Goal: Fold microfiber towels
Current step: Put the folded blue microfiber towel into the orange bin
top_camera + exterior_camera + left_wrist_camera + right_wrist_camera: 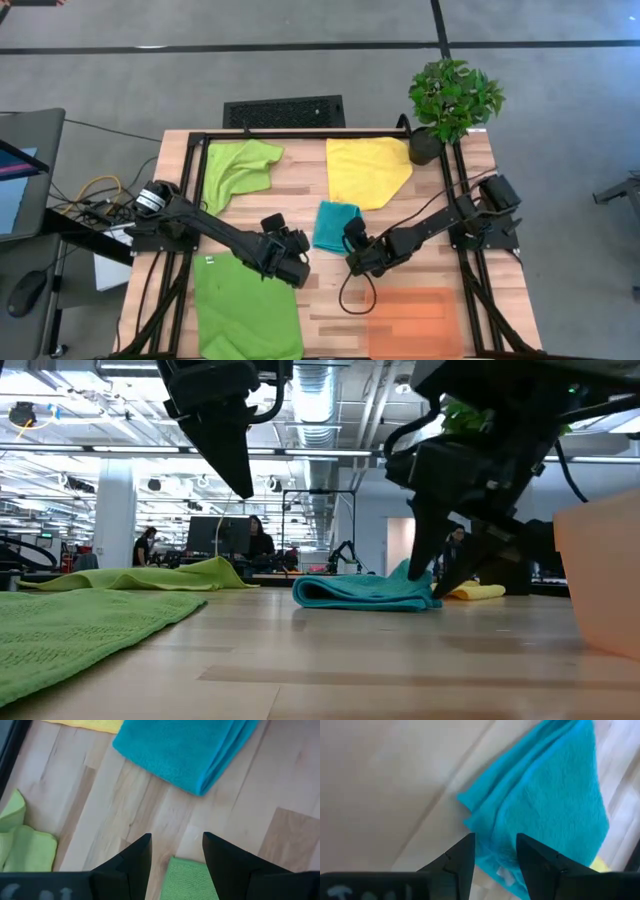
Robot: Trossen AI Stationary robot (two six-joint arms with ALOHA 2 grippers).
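Teal towel [336,226] lies folded mid-table, long axis running away from the robot. Right gripper [357,262] hovers at its near corner, fingers apart, empty. Left gripper [297,272] farther, also parted.

Bright overhead light, blurred right wrist view

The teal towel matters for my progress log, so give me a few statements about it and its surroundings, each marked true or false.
1. The teal towel lies folded near the table's middle. True.
2. The left pincer grips the teal towel. False: it hangs open above bare wood.
3. The right pincer is at the teal towel's edge. True.
4. The yellow towel lies on the orange mat. False: they are apart.
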